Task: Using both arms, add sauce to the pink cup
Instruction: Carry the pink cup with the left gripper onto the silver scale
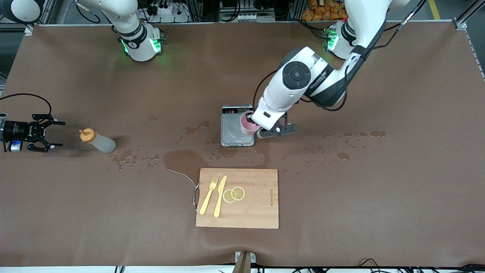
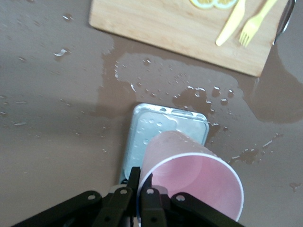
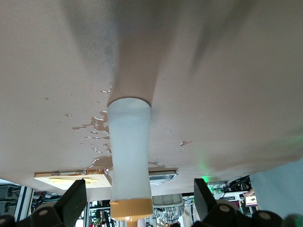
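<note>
One pink cup (image 1: 247, 126) in left fingers (image 2: 147, 196) over scale (image 1: 234, 133); sauce (image 1: 97, 141) upright.

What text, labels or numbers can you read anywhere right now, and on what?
Nothing reads clearly.
Left arm: dark lettering on its white link, too small to read.
Cutting board: faint branded mark near one edge, too blurred to read.
Scale: red marks on its dark panel, unreadable.
Sauce bottle and pink cup: no label visible.

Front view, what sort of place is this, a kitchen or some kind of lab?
Most likely a robotics lab staged as a food-prep station: two arms bolted to a brown-covered table, a kitchen scale under the pink cup, and a cutting board with plastic cutlery, with equipment racks along the table's edge.
</note>
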Action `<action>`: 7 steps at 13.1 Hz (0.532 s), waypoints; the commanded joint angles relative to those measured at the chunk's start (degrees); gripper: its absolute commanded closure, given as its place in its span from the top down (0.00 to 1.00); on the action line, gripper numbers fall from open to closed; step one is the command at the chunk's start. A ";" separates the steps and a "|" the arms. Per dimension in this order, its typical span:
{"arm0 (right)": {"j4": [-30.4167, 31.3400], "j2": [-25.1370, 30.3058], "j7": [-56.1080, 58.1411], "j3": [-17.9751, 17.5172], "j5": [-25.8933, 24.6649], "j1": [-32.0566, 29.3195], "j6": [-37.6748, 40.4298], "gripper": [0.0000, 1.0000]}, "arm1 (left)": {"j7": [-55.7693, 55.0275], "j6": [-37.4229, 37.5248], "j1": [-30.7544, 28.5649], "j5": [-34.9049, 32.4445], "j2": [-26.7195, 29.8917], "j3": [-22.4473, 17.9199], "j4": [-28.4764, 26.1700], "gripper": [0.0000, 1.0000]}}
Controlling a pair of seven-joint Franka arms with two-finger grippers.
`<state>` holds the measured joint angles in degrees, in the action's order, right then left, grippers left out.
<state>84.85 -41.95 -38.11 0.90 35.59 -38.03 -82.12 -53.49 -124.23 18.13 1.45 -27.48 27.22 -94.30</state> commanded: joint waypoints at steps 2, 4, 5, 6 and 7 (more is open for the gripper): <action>-0.56 -1.20 -1.44 -0.81 1.06 -1.35 0.65 1.00 | -4.06 0.92 4.54 -3.19 -6.00 -1.55 6.40 0.00; -0.56 -2.34 -1.44 -0.81 1.24 -1.35 -0.23 1.00 | -4.96 0.92 5.69 -4.44 -7.58 -1.56 6.23 0.00; -0.47 -2.61 -1.53 -0.81 1.24 -1.00 -0.76 1.00 | -4.96 1.01 5.87 -4.61 -8.02 -1.64 5.97 0.00; -0.56 -2.96 -1.53 -0.81 1.24 -0.91 -0.94 1.00 | -5.13 1.10 6.22 -4.96 -8.55 -1.65 5.97 0.00; -0.56 -3.31 -1.44 -0.81 1.59 -0.82 -1.02 1.00 | -5.31 1.10 6.39 -5.05 -9.08 -1.65 5.88 0.00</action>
<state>84.98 -44.29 -38.55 0.89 35.82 -38.16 -83.00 -57.10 -124.24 23.48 -1.84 -35.43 26.14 -90.14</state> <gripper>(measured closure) 0.000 0.969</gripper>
